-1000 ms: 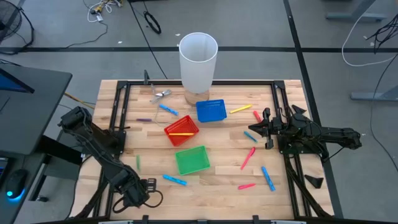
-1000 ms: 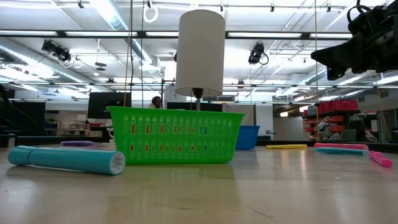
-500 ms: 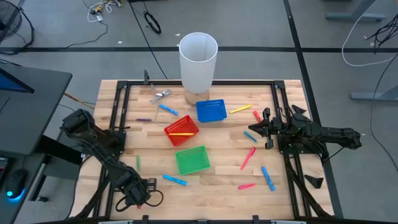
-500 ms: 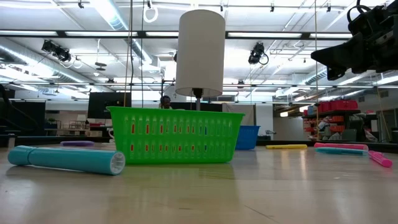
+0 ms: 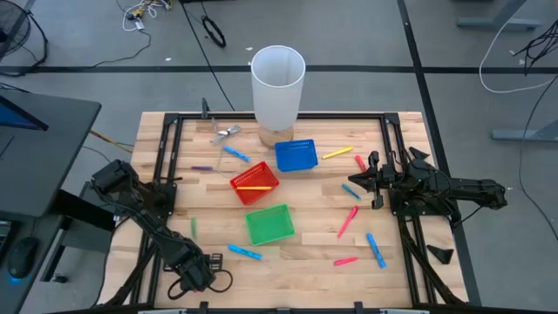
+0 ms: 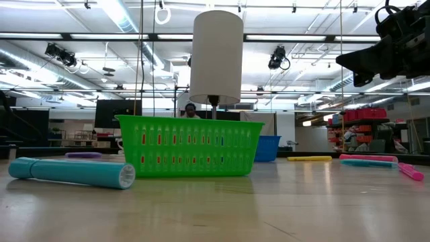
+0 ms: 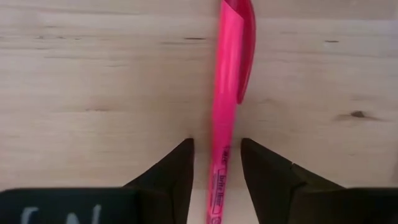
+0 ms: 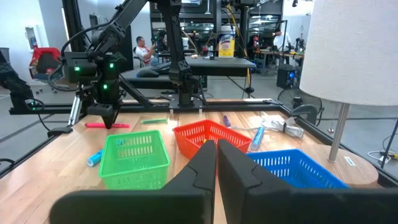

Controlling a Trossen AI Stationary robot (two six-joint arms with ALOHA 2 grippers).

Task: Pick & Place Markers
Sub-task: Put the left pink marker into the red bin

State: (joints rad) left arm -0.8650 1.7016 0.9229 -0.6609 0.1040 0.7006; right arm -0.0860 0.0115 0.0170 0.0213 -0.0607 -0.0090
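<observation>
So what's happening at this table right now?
The left tool is down at the table's front left corner, its fingers either side of a pink marker lying flat on the wood, not yet clearly gripped. The right tool waits shut above the right side. Other markers lie scattered; a yellow one sits in the red basket.

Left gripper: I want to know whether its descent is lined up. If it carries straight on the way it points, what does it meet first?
The left gripper points down at the table, and the pink marker lies between its open fingers. It would probably meet that marker first, then the wood beneath.
</observation>
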